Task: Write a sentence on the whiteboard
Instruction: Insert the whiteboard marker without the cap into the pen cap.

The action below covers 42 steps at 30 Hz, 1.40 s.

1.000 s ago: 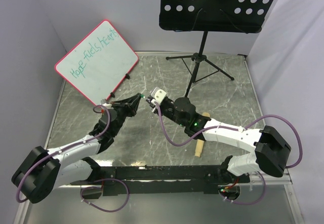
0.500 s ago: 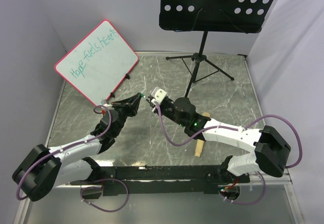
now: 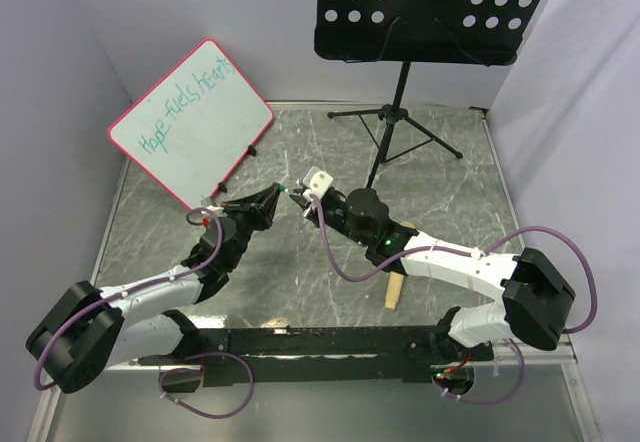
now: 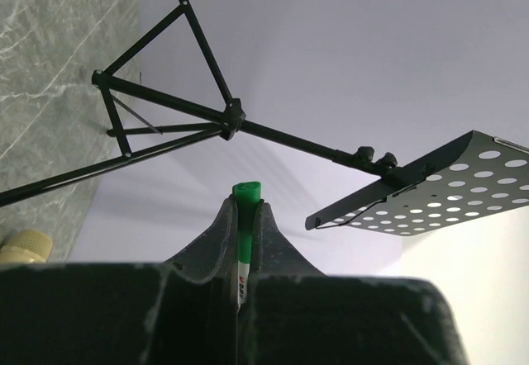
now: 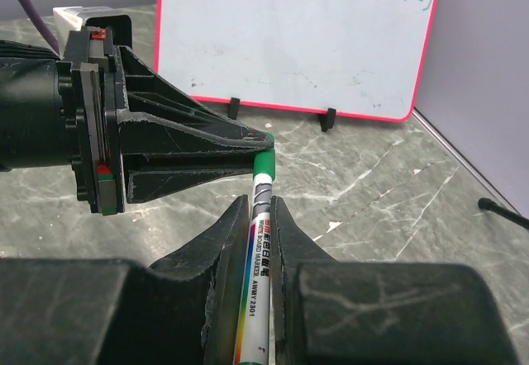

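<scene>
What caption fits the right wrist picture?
The right claw holds the marker; left claw pinches its green end, whiteboard behind.

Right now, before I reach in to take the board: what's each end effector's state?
Left end effector: closed on the green end of the marker.
Right end effector: closed on the marker's barrel.

Robot lab cell: plain grey walls, marble-pattern tabletop, music stand.
</scene>
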Tool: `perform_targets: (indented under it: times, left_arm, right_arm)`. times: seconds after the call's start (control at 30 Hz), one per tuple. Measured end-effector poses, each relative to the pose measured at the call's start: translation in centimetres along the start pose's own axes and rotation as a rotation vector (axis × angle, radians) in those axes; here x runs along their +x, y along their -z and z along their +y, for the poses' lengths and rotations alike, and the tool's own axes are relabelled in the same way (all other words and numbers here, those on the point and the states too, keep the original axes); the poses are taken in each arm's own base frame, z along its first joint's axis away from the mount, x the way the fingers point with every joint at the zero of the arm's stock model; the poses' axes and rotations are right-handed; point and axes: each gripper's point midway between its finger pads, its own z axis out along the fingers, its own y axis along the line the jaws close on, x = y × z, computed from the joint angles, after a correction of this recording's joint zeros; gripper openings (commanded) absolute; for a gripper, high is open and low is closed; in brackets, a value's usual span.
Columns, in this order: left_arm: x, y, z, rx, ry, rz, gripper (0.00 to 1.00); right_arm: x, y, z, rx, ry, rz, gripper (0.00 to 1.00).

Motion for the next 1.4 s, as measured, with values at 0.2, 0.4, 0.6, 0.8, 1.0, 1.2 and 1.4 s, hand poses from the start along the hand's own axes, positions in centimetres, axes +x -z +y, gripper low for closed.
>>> perform_targets:
  times: [0.2,0.4,0.6,0.8,1.0,1.2,1.4]
  left_arm:
    - [0.0,-0.1,0.4,-0.001,-0.002,-0.016,0.01]
    - [-0.1,-0.2,0.9,-0.005,-0.007,-0.03,0.01]
    - [-0.8,1.7,1.4,0.0,-0.005,-0.027,0.23]
    - [3.2,5.5,-0.4,0.034,0.04,0.177,0.51]
    - [2.7,7.0,-0.7,0.046,0.047,0.2,0.64]
    - [-0.3,7.6,-0.2,0.015,-0.103,0.141,0.82]
    - [-1.9,8.3,-4.2,0.048,-0.48,0.082,0.81]
  right_arm:
    - [0.3,0.0,-0.1,-0.006,-0.016,0.009,0.0]
    - [1.0,0.0,-0.4,-0.019,-0.046,0.022,0.0]
    - [1.5,0.2,0.2,-0.107,-0.124,0.03,0.0]
    - [3.0,0.2,-1.5,-0.084,-0.17,0.064,0.0]
    - [3.8,0.3,-1.3,-0.11,-0.215,0.084,0.0]
    - [5.3,1.4,-2.8,-0.151,-0.35,0.128,0.0]
    - [6.1,3.1,-4.7,-0.25,-0.513,0.168,0.0]
